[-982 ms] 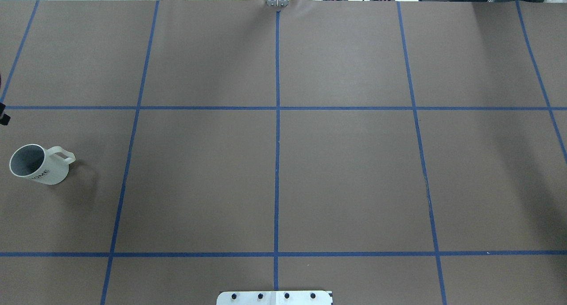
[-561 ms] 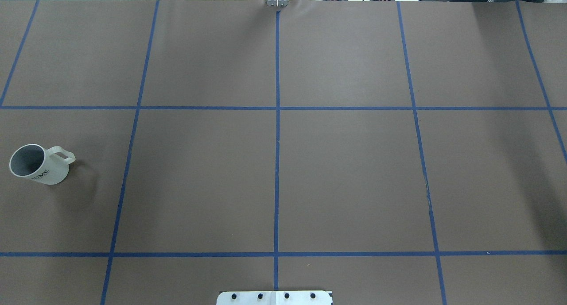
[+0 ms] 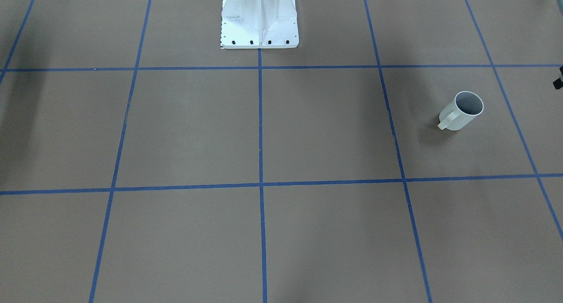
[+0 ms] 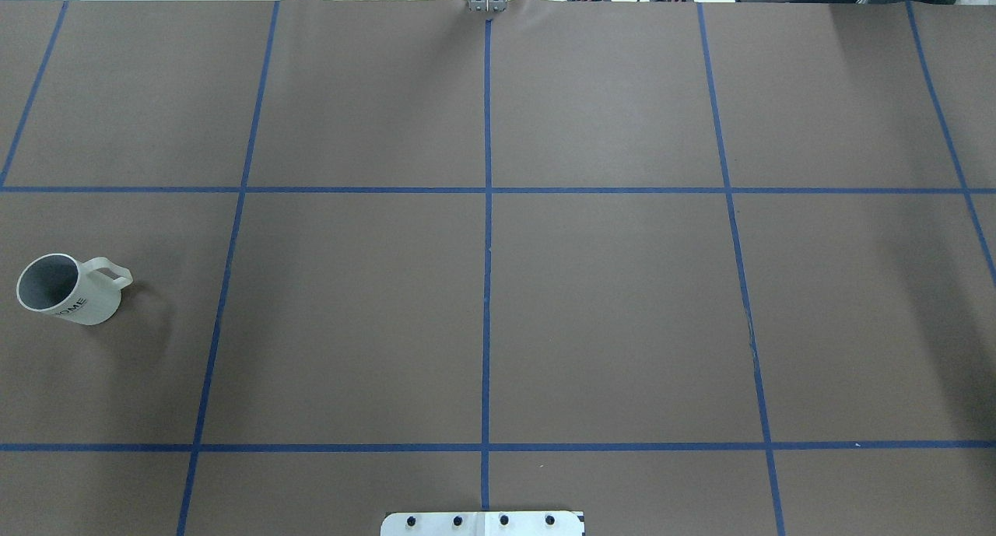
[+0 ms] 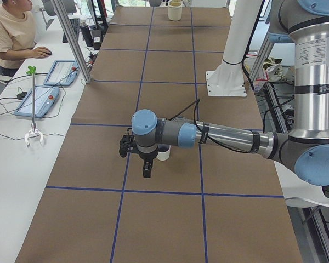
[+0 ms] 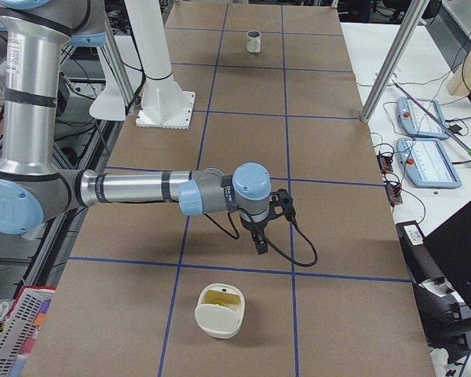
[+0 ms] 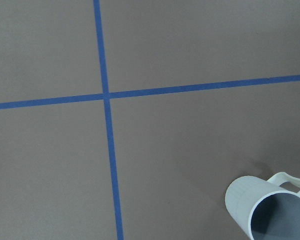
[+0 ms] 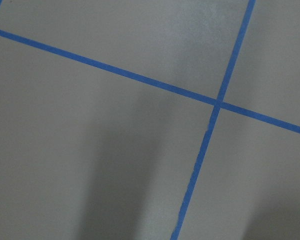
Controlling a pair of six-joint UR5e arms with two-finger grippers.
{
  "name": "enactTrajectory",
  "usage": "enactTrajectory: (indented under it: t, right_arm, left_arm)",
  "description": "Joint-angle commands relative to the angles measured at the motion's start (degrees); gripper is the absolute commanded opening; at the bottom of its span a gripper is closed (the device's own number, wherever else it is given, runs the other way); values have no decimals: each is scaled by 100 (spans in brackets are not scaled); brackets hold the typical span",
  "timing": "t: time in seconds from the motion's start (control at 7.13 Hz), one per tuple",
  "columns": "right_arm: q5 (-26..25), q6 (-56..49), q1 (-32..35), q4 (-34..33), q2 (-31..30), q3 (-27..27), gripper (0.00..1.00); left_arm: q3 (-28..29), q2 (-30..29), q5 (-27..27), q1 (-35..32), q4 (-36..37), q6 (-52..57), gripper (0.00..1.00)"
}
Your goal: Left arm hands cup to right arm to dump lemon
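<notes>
The white cup (image 4: 68,289) stands upright near the table's left end, handle toward the middle; it also shows as the cup (image 3: 462,111), the cup (image 7: 270,207) and, far off, the cup (image 6: 253,41). Its inside looks grey, and the lemon is hidden. My left gripper (image 5: 145,164) shows only in the exterior left view, hovering beside the cup (image 5: 163,153) and apart from it; it is open. My right gripper (image 6: 261,239) hangs over the table's right end, seen only in the exterior right view; it is open.
A cream tub (image 6: 220,310) with a yellowish inside sits at the table's right end. Blue tape lines (image 4: 486,248) grid the brown table. The white robot base (image 3: 259,17) stands mid-table. A person sits at a side desk (image 5: 22,137) bearing tablets.
A small black part at the overhead view's left edge has slipped out of view. The cup has not moved.
</notes>
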Motion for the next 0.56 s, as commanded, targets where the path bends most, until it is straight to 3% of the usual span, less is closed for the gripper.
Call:
enactTrajectory:
  t: [0.0,0.42]
  right_arm:
    - [-83,-10,-29,-37,-6,40,100]
    - [-110,-1,-29,-37,90,49,100]
  left_arm:
    - [15,20,15,-7,-9,-49,100]
    - [-72,-77,42,2,-18,-58,100]
